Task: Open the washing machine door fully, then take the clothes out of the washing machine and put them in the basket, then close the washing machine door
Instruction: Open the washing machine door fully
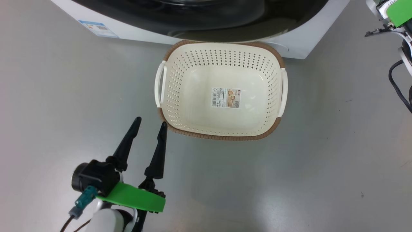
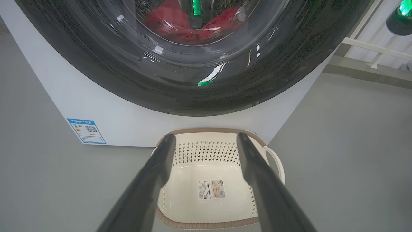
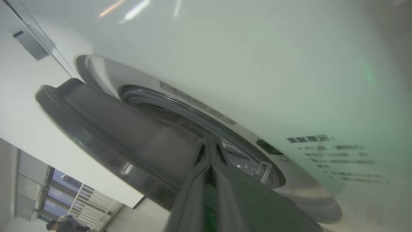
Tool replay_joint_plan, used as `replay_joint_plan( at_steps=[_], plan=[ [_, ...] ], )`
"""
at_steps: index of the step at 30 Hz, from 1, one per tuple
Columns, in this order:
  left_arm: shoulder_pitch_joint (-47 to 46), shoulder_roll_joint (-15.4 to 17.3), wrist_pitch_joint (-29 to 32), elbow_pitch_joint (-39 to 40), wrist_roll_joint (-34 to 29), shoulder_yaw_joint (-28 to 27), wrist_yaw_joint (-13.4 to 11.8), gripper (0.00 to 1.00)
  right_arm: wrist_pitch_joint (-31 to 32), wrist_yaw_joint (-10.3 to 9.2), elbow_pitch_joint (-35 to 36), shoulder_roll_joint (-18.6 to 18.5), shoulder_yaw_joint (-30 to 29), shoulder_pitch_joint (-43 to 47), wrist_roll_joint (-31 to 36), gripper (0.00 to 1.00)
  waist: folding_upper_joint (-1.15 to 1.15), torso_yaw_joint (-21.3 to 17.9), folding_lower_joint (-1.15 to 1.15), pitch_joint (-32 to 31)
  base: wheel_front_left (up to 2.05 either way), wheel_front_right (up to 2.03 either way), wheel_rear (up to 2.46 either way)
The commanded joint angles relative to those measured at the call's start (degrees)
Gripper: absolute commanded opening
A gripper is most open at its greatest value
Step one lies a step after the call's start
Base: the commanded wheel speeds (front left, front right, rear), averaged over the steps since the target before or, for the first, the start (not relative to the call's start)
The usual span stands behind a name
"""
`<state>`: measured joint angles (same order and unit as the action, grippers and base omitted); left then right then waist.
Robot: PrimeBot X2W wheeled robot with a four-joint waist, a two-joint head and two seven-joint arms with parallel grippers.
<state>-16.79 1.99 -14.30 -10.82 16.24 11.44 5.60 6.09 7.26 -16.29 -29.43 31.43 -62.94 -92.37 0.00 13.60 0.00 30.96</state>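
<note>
Jaws: left gripper (image 1: 151, 121) fingers spread well apart, nothing between them; right gripper (image 3: 210, 144) fingers pressed together, gripping nothing.

Washing machine door (image 3: 106, 129): ajar. In the right wrist view its dark rim stands off the white front at an angle, and the ring of the opening shows in the gap. Right fingertips sit at that gap, beside the door's inner edge; contact cannot be told.

Clothes (image 2: 170, 19): red, lying in the drum, seen through the door's glass bowl in the left wrist view.

Washing machine (image 2: 112, 109): white body, blue label (image 2: 86, 130) low on its front at that view's left.

Basket (image 1: 222, 137): upright on the floor (image 1: 289, 177), just in front of the machine below the door, far rim close to the front panel. Inside it, a sticker (image 1: 226, 97) on the bottom and no garment.

Left gripper hovers above the floor just beside the basket's near left corner, fingers pointing toward the machine, touching nothing.

Background, right wrist view: a person (image 3: 61, 224) at the lower left corner, far off near windows.
</note>
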Motion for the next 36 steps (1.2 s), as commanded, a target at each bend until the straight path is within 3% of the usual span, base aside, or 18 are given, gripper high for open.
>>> replay_joint_plan(
  at_steps=[1, 36],
  plan=[
    [-0.20, 0.88, -0.70, 0.97, 0.60, -1.56, 0.43, 1.00, 1.73, 0.23, 1.89, 1.70, 1.36, 1.33, 0.02, 0.00, 0.00, 0.00, 0.00, -0.27, 0.00, 0.00, 0.00],
    [4.96, 0.88, -0.70, 0.84, -0.52, -4.48, 0.18, 1.00, 10.69, 0.23, 10.34, 4.78, 5.40, 16.92, -0.16, 0.00, 0.00, -2.89, 0.00, -10.92, 0.00, 0.00, 0.00]
  ],
)
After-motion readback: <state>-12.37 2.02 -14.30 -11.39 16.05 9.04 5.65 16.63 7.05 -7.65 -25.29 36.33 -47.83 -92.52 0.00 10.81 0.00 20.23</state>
